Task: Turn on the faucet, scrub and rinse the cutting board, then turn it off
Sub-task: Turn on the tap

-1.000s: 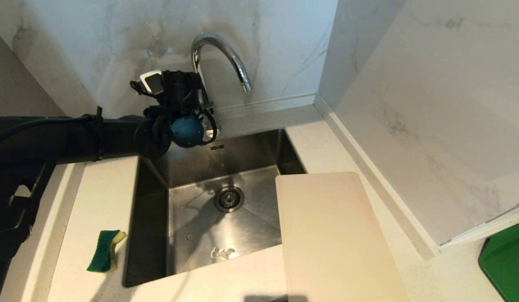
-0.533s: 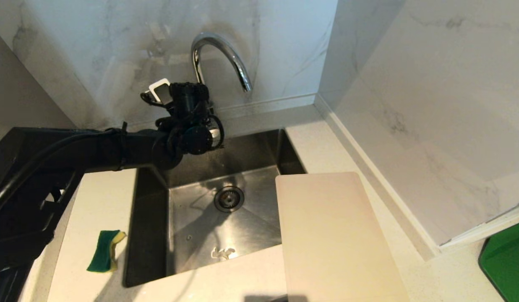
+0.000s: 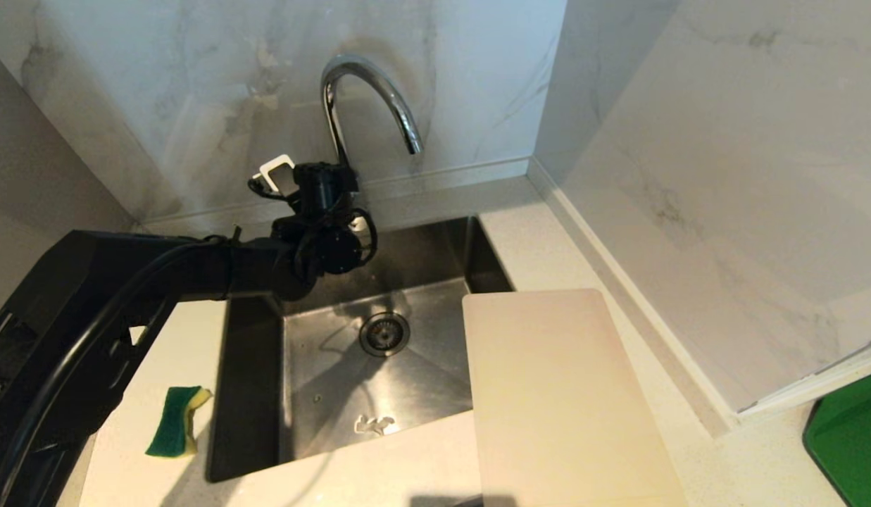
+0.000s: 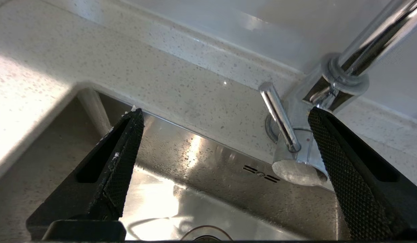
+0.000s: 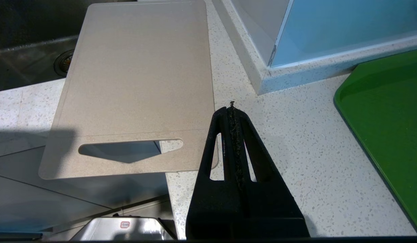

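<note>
The left gripper [image 4: 225, 114] is hovering with its jaws spread wide just in front of the faucet [image 3: 368, 91], holding nothing. In the left wrist view the faucet's thin lever [image 4: 279, 116] is lying between the two black fingers [image 4: 124, 152], much nearer one of them, and nothing is touching it yet. No water is running from the spout, so the step in hand looks to be turning the tap on.

To do it well, the gripper is probably best nudging the lever with the inner face of the nearer finger, or centring on it before closing, since a thin polished rod could easily be slipping off a textured pad. A slow push, keeping clear of the faucet's body, should help.

The cutting board [image 3: 565, 401] is lying flat to the right of the faucet, one long edge overhanging the steel sink [image 3: 379, 352]. A green-and-yellow sponge [image 3: 176, 420] is waiting on the counter left of the sink. The right gripper [image 5: 232, 111] is resting pinched closed and empty beside the board's slot handle [image 5: 129, 148].
</note>
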